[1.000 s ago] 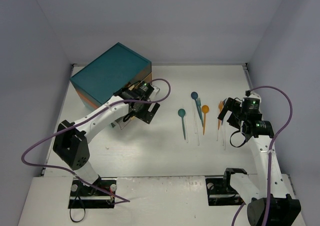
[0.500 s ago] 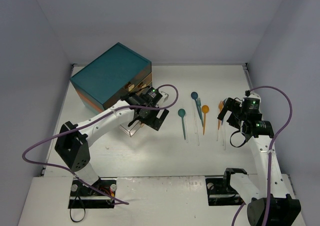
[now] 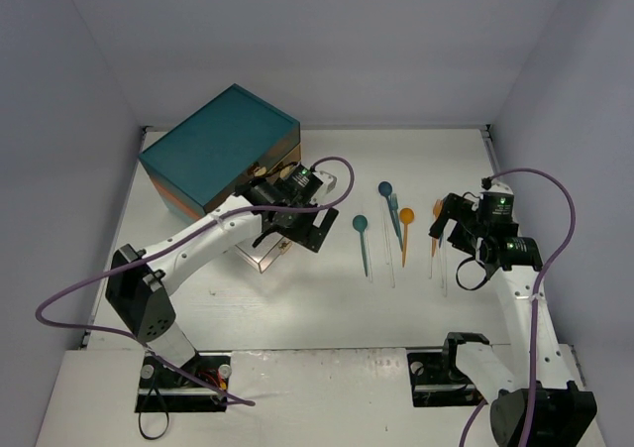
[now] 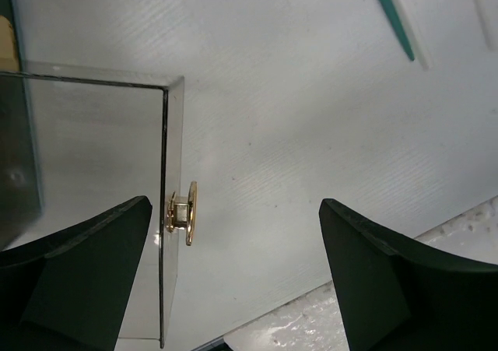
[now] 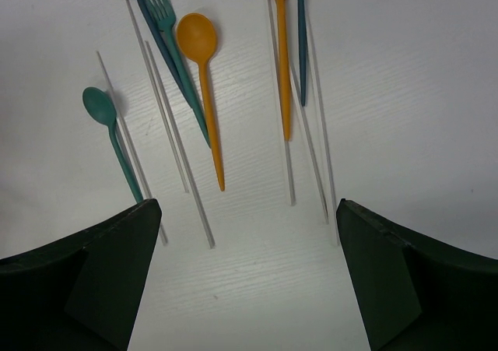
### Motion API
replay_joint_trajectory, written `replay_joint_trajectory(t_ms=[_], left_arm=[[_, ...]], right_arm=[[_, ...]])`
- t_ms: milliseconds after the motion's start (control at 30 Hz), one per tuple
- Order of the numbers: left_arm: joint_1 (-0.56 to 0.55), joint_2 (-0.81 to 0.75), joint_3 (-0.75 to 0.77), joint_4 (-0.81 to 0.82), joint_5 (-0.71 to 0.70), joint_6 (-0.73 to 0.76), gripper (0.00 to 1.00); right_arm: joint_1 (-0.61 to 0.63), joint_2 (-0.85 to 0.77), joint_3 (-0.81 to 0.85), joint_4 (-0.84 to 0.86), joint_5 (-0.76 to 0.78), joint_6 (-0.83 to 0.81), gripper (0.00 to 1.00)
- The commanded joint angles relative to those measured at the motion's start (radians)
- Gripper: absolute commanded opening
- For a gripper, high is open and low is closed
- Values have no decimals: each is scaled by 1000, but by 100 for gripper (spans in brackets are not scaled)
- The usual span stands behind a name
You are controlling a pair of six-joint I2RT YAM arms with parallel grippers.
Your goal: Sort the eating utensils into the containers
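The eating utensils lie in a row mid-table: a teal spoon [image 3: 362, 239], blue spoon [image 3: 385, 189], teal fork [image 3: 396, 219], orange spoon [image 3: 405, 231] and orange fork [image 3: 436, 219], with clear ones between them. My right gripper [image 3: 454, 231] hovers open over their handle ends, holding nothing; its wrist view shows the orange spoon [image 5: 204, 78], orange fork [image 5: 282, 55] and teal spoon [image 5: 109, 133]. One of the containers, a clear drawer [image 3: 263, 254], stands pulled out of the teal chest [image 3: 218, 150]. My left gripper [image 4: 233, 265] is open, the gold knob [image 4: 187, 212] on the drawer's front near its left finger.
The chest sits at the back left against the side wall. A blue knife [image 5: 301, 40] lies beside the orange fork, with thin clear utensils [image 5: 175, 141] around them. Purple cables loop from both arms. The table's near edge shows at the bottom of the left wrist view.
My left gripper has drawn away from the chest to the right, and the clear drawer has come out with it. The right gripper has stayed over the utensils.
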Motion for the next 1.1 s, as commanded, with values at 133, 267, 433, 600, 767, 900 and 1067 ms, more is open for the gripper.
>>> replay_joint_trajectory(t_ms=[133,267,433,600,767,900,1067], left_arm=[[40,-141,191,-35,-120,-34,88],[129,-206,222,-40,-138,-58,88],[246,-288,227,-69,-179,-31,88],[377,-380,218,-118,-187,24,88],[482,-451,177,-140,-180,60,88],[510,-513,141,-140,-214,72,88],[510,-571,112,-136,-261,76,88]], right_arm=[[209,106,124,37,74,-21,89],[389,180,161,49,189,21,83],[483,261,155,70,290,89,75],[482,324,119,100,389,158,60],[429,433,132,145,346,137,53],[360,508,144,195,309,119,49],[303,606,163,258,239,102,44]])
